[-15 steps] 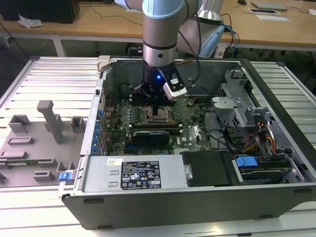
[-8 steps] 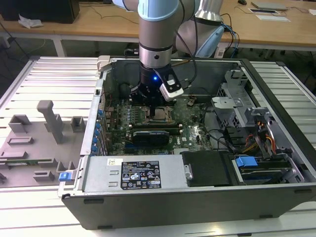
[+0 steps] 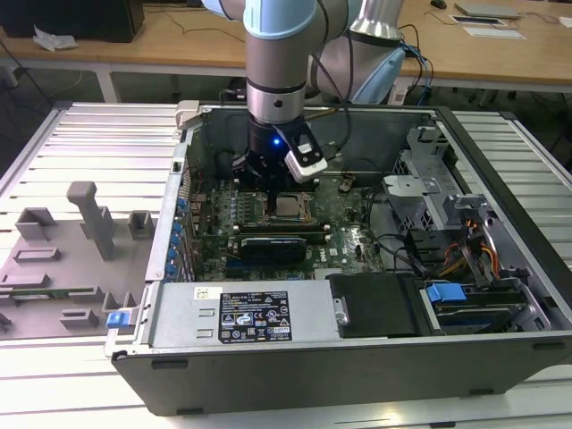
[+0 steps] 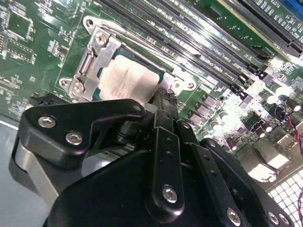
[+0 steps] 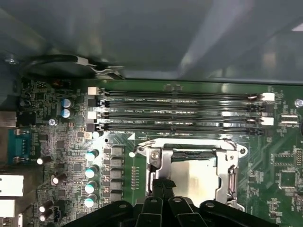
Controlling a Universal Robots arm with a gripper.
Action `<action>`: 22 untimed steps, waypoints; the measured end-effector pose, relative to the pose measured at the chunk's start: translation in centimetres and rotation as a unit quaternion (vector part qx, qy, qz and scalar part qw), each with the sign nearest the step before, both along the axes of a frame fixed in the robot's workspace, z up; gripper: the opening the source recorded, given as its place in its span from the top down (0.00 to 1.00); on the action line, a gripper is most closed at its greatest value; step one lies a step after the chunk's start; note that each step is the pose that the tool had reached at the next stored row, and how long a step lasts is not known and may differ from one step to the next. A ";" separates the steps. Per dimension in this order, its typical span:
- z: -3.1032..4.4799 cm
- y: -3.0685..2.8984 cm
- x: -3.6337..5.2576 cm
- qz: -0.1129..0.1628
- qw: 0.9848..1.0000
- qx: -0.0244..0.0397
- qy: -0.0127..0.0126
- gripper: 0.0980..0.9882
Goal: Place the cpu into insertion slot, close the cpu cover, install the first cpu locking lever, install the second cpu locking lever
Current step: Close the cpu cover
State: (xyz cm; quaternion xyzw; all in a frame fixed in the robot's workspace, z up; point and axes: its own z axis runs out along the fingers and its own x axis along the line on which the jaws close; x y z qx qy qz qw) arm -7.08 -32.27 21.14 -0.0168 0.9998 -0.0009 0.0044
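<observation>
The cpu (image 4: pixel 128 82) is a small, flat square chip with a pale silvery-beige metal top. It lies level, seated under the cover (image 4: pixel 92 61). The cover is a thin, square, silvery metal frame. It is lowered flat over the chip, with its bars lapping the chip's edges and the chip's top showing through the open centre. Round screw heads mark the frame's corners. In the exterior view the pair sits on the far half of the green board (image 3: pixel 357 237), slightly toward the exterior view's left of its middle.
</observation>
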 end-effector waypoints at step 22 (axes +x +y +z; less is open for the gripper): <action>-0.37 0.03 0.69 0.007 1.000 0.000 0.000 0.99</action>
